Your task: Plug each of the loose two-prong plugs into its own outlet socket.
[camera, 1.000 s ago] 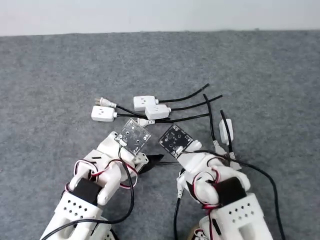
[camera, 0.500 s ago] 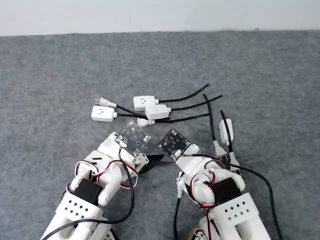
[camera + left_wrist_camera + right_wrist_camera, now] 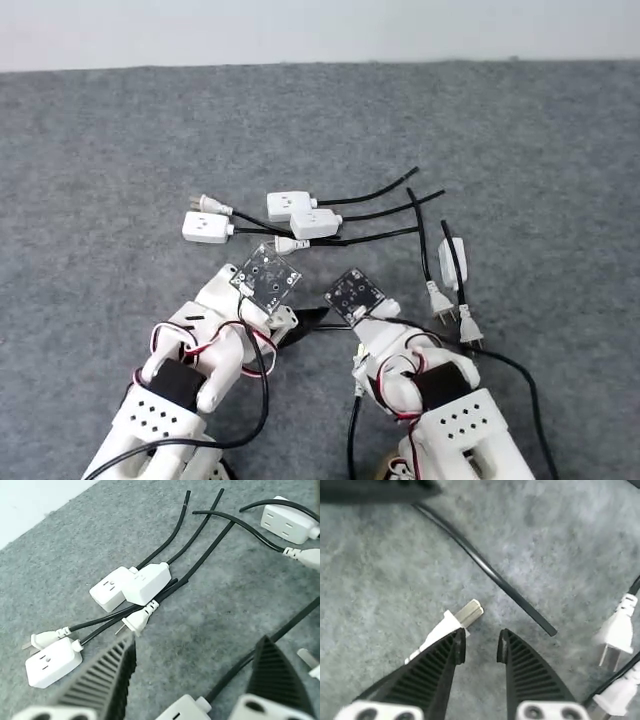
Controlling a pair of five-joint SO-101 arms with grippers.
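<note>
My right claw [image 3: 481, 635] sits low on the near side of the tabletop [image 3: 100, 150]. Its fingers are parted by a narrow gap with nothing in it, and a loose white plug [image 3: 461, 617] lies just beside one fingertip. My left claw [image 3: 198, 640] is spread wide over a black cable [image 3: 280, 634]. Toward the right edge lie two more plugs [image 3: 441, 302], with a socket [image 3: 452, 250] just beyond. Farther off, mid-tabletop, three sockets [image 3: 288, 205] cluster with two unplugged plugs [image 3: 290, 243].

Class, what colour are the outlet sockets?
White; the sockets show best in the left wrist view.
</note>
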